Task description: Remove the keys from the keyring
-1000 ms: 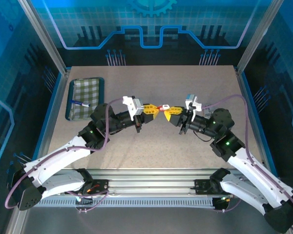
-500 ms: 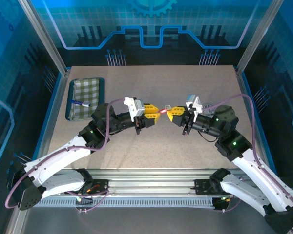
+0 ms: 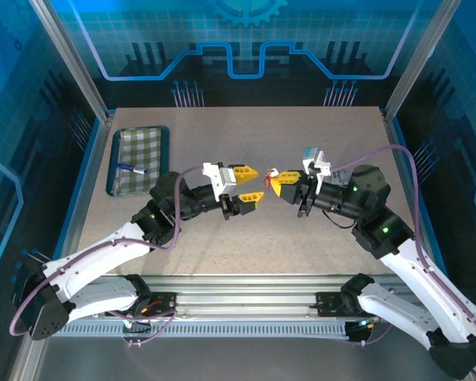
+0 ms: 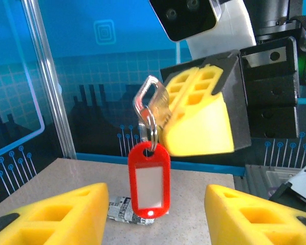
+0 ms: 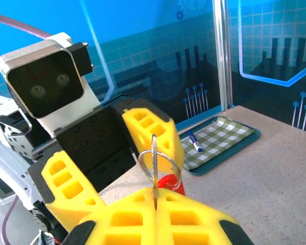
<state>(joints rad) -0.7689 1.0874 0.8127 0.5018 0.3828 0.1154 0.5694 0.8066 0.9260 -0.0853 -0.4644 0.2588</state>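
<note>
Right hand [image 5: 155,217] first: yellow fingers pressed together along their seam, pinching the key [image 5: 154,161] by its lower part, with the thin metal edge standing upright above them. From the left wrist camera, the same grip head-on. Silvery key head jutting out past the finger's edge, tilted a little.

Hanging from that key, the keyring [image 4: 149,176] — a thin metal ring on top, and a red oblong tag with a pale window straight down below it. Tag hanging free, clear of the tabletop [image 3: 301,127] and touching neither hand.

Left hand [image 3: 248,184]: spread wide, holding nothing. Facing the right hand tip to tip, near it but apart. In its own wrist view, one yellow finger low on each side of the dangling tag, with neither in contact.

Both hands raised over the middle of the tabletop.

Farther out, on the tabletop behind the tag, a small scrap of printed paper [image 4: 123,214] lying flat. At the far left of the tabletop, well apart from both hands, a green-checked tray [image 3: 147,147] with a blue-and-white pen [image 3: 129,167] lying inside it. Beyond that, blue patterned walls and a metal frame.
</note>
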